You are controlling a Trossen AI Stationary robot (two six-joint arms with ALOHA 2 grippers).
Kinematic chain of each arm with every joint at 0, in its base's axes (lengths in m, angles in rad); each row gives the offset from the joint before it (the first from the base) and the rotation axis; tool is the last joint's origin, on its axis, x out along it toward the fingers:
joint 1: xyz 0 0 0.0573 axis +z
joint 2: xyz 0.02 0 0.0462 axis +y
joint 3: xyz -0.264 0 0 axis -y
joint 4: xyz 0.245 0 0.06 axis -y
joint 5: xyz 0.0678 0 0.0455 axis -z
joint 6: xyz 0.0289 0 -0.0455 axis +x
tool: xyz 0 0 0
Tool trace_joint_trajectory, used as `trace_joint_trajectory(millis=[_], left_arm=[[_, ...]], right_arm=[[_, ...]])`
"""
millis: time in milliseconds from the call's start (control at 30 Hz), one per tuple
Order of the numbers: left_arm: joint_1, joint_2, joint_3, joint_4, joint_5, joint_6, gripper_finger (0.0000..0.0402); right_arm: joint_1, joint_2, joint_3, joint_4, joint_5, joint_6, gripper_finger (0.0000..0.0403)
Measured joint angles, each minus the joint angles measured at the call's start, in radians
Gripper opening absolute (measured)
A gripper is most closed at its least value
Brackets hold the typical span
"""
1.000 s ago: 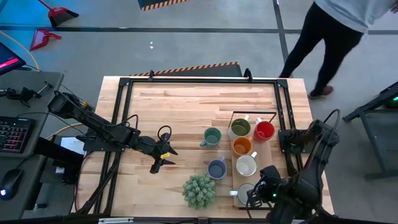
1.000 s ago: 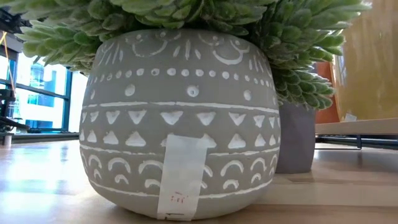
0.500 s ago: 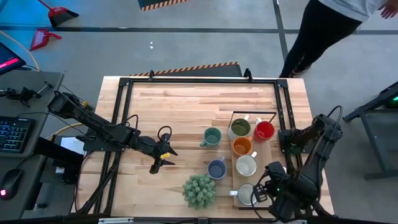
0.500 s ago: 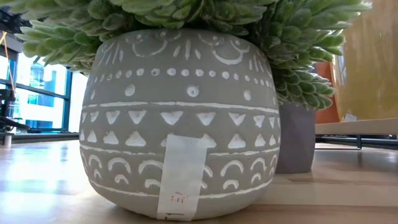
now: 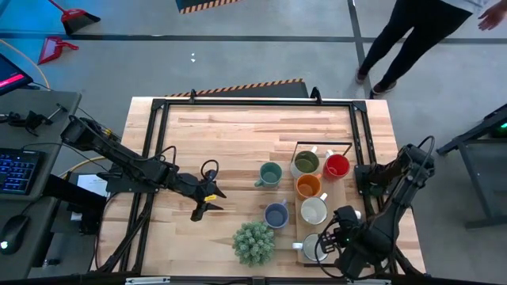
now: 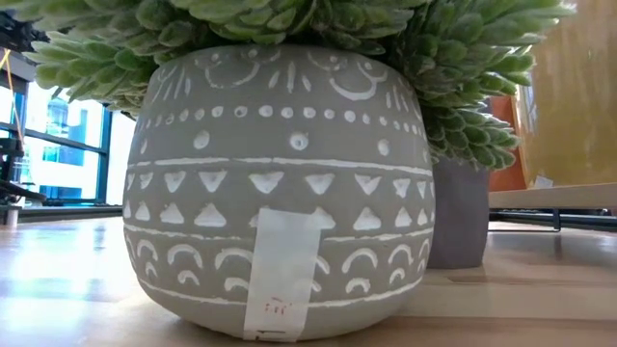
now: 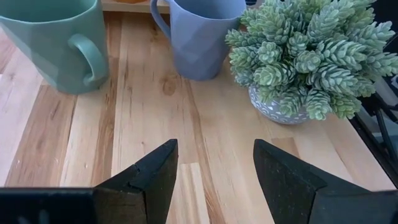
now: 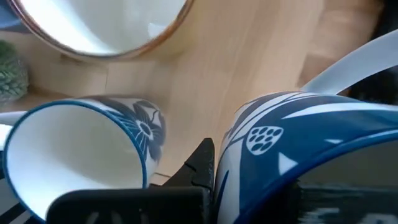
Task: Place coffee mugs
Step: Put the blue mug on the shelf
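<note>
Olive green (image 5: 306, 163), red (image 5: 337, 166), orange (image 5: 308, 186) and white (image 5: 314, 211) mugs stand on a wooden tray (image 5: 338, 194). Another white mug (image 5: 311, 248), with a blue flower (image 8: 147, 129), stands at the tray's near end. A green mug (image 5: 270, 175) and a blue-grey mug (image 5: 276, 214) stand on the table. My right gripper (image 5: 333, 241) points down over the tray's near end, shut on a white mug with a blue pattern (image 8: 298, 149), which the arm hides in the high view. My left gripper (image 5: 202, 207) hovers open left of the mugs. My right gripper comes from above, pointing down. One dark finger (image 8: 202, 167) lies against the patterned mug's outer wall (image 8: 239, 149); the mug itself hides the other finger. The mug hangs right beside the flowered mug; whether it touches the tray cannot be told.
A spiky green plant in a grey pot (image 5: 253, 242) stands at the near edge beside the blue-grey mug and fills the low view (image 6: 280, 183). A black frame (image 5: 253, 103) runs round the table. A person (image 5: 412, 32) walks past the far right corner.
My right gripper has come down with the patterned mug, toward the near end of the tray, and stayed shut. The person beyond the table has stepped a little farther off.
</note>
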Motion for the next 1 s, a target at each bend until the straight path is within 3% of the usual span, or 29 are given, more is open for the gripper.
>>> trace_joint_trajectory(millis=[533,1000], left_arm=[[0.0,0.0,0.0,0.0,0.019,-0.007,0.0197],[0.0,0.0,0.0,0.001,0.018,-0.007,0.0197]], right_arm=[[0.01,0.0,-0.181,0.287,-0.025,0.034,0.001],[0.022,0.004,-0.193,0.369,-0.066,0.043,0.001]])
